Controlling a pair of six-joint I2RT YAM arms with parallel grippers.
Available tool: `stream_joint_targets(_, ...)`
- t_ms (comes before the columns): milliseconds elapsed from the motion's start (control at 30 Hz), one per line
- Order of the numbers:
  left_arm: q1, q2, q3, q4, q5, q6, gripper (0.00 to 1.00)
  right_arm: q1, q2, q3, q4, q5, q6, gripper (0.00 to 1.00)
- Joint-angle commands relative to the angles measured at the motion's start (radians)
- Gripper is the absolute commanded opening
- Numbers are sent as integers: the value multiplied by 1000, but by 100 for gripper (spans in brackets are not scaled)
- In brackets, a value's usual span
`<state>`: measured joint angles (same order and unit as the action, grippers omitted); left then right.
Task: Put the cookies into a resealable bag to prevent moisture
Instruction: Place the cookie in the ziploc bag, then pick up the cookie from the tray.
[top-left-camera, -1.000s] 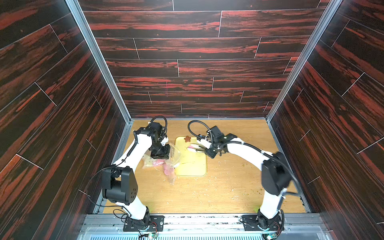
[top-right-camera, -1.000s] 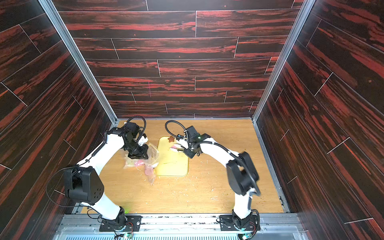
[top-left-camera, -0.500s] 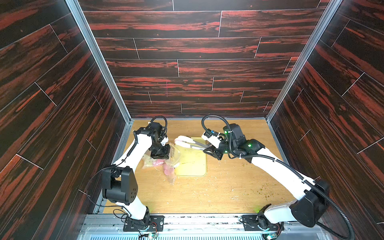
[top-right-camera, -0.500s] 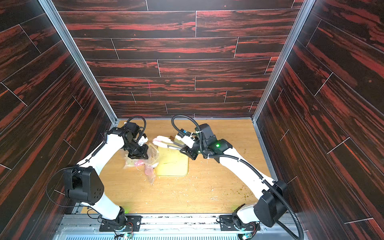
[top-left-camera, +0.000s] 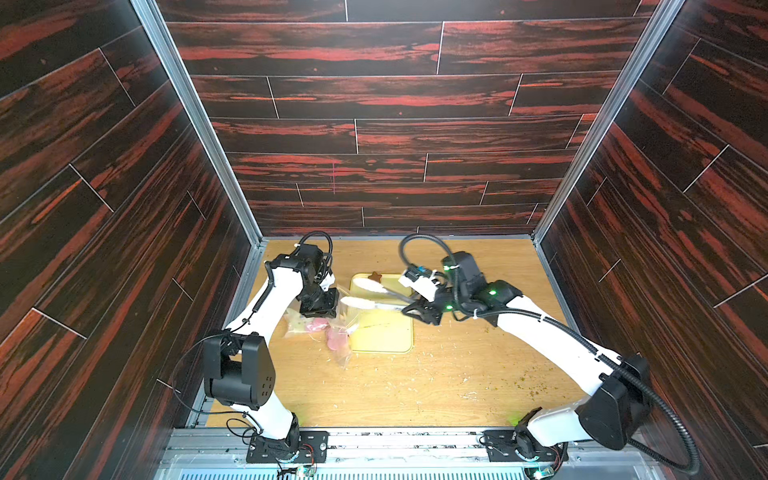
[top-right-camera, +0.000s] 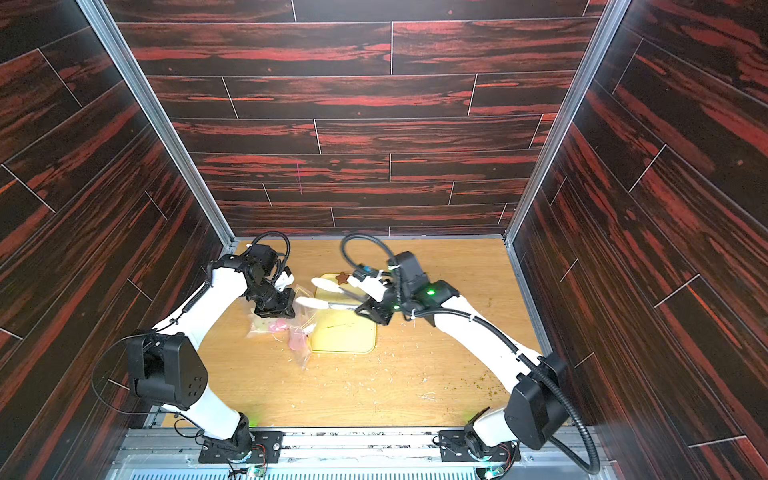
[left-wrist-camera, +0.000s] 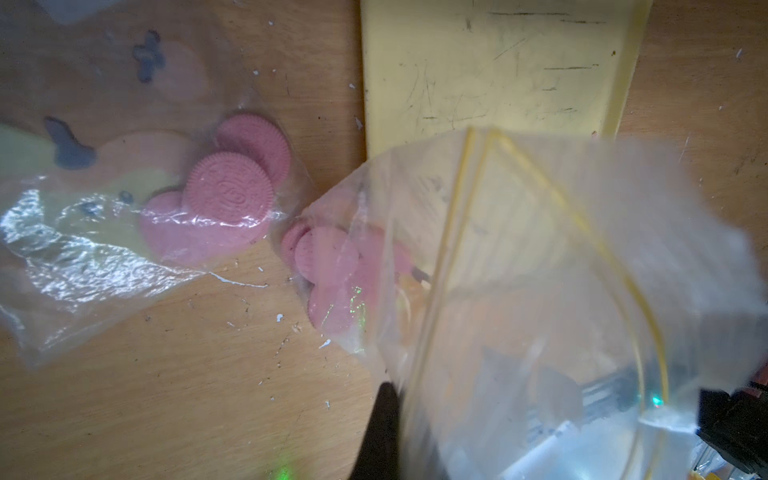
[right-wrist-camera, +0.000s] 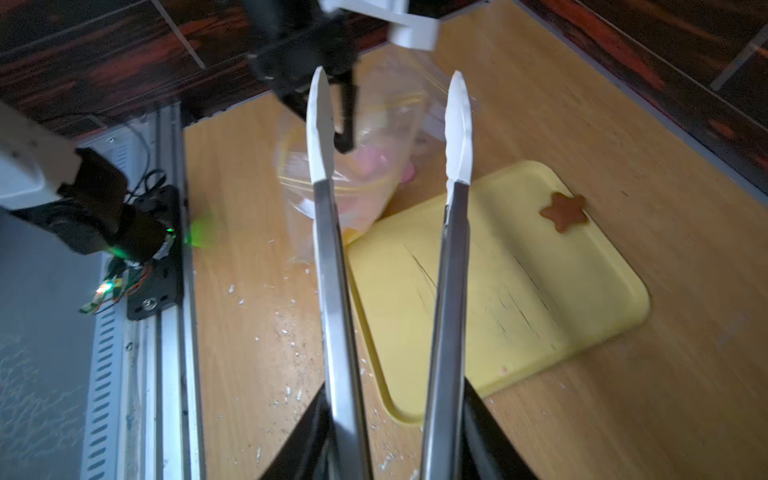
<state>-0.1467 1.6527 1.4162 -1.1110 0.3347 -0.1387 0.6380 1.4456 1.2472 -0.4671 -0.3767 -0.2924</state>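
My left gripper (top-left-camera: 318, 305) (left-wrist-camera: 401, 399) is shut on the rim of a clear resealable bag (left-wrist-camera: 519, 257) and holds its yellow-lined mouth up. Several pink cookies (left-wrist-camera: 332, 266) lie inside it. My right gripper (top-left-camera: 417, 305) (right-wrist-camera: 395, 399) is shut on the arms of metal tongs (right-wrist-camera: 328, 270). Their white tips (right-wrist-camera: 458, 124) stand spread apart at the bag's mouth with nothing between them. A brown star cookie (top-left-camera: 375, 276) (right-wrist-camera: 564, 211) lies at the far end of the yellow tray (top-left-camera: 386, 336) (right-wrist-camera: 540, 299).
A second clear bag (left-wrist-camera: 83, 232) with more pink cookies (left-wrist-camera: 228, 191) lies flat on the wooden table, left of the held bag. Crumbs (top-left-camera: 536, 388) are scattered over the table. Dark wood-pattern walls (top-left-camera: 386, 137) close in three sides.
The right arm has swung the tongs from over the tray to the bag's mouth, and the tips have spread wider. The left gripper has stayed in place, holding the bag.
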Motion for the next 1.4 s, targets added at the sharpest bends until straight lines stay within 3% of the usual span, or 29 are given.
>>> stream_joint_targets(0, 1, -3, 29, -25, 7, 16, 0, -67, -40, -18, 17, 73, 13, 44)
stream_joint_targets(133, 1, 0, 35, -26, 12, 16, 0, -79, 78, 36, -45, 219, -13, 44)
stream_joint_targets(567, 1, -7, 19, -28, 5, 18, 0, -80, 478, 299, -89, 332, -11, 44)
stream_joint_targets(1367, 3, -5, 6, -21, 6, 23, 0, -32, 682, 495, -119, 360, -40, 43)
